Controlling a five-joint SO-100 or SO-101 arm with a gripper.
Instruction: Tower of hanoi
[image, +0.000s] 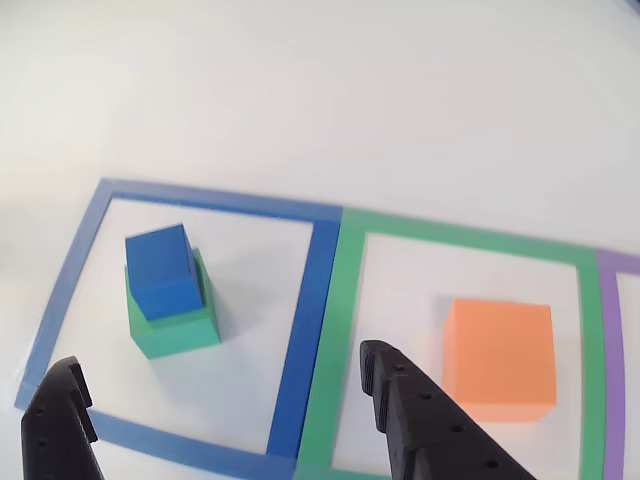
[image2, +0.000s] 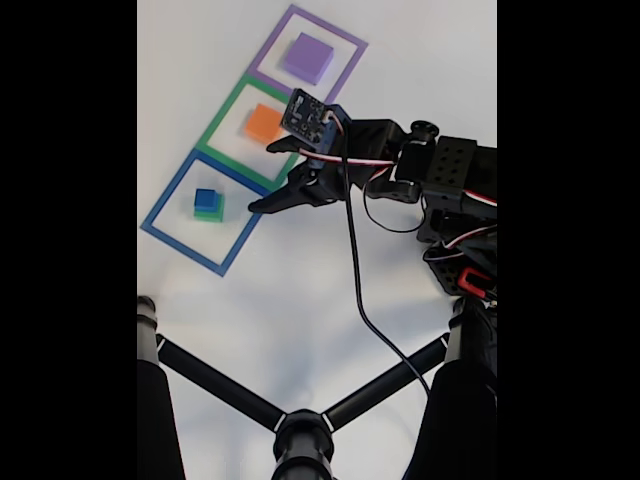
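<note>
Plain white table (image2: 300, 300), taped squares in a row. In the fixed view the blue block (image2: 206, 198) sits on the green block (image2: 209, 212) inside the blue square (image2: 160, 205); orange block (image2: 264, 123) in the green square (image2: 222, 122), purple block (image2: 307, 57) farthest. Gripper (image2: 268, 176) hovers empty, fingers spread wide — a black tripod (image2: 300, 430) sits near.

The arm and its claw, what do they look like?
The arm is black plastic with boxy segments, a small circuit-board camera near the wrist, white-and-red wires along it, a black cable trailing down the table, and a red part near its base. The claw has two matte black fingers with small round holes.
</note>
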